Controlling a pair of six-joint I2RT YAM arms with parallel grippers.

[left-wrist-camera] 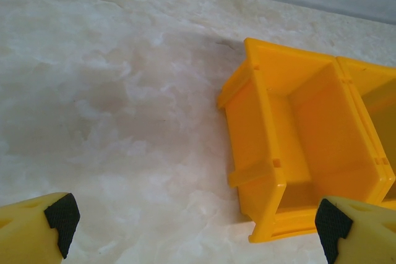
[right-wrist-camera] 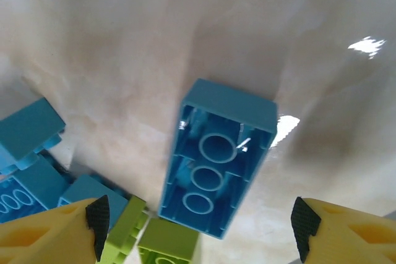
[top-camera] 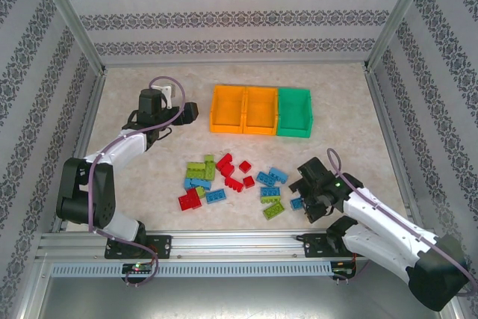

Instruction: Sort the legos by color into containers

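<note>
Legos (top-camera: 231, 181) lie in a heap on the worktop (top-camera: 343, 140), apart from the containers (top-camera: 260, 110). Right pincer (right-wrist-camera: 201, 224) is spread apart around an upside-down blue lego (right-wrist-camera: 216, 165). Left pincer (left-wrist-camera: 195, 219) is wide apart, near an orange container (left-wrist-camera: 291, 109).

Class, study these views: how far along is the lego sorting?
Done: nothing; the bins look empty in the top view. In hand: the right gripper straddles an upturned blue brick, jaws open, not gripping. Remaining: all legos lie unsorted on the table; the left gripper hovers open by an orange bin.
</note>
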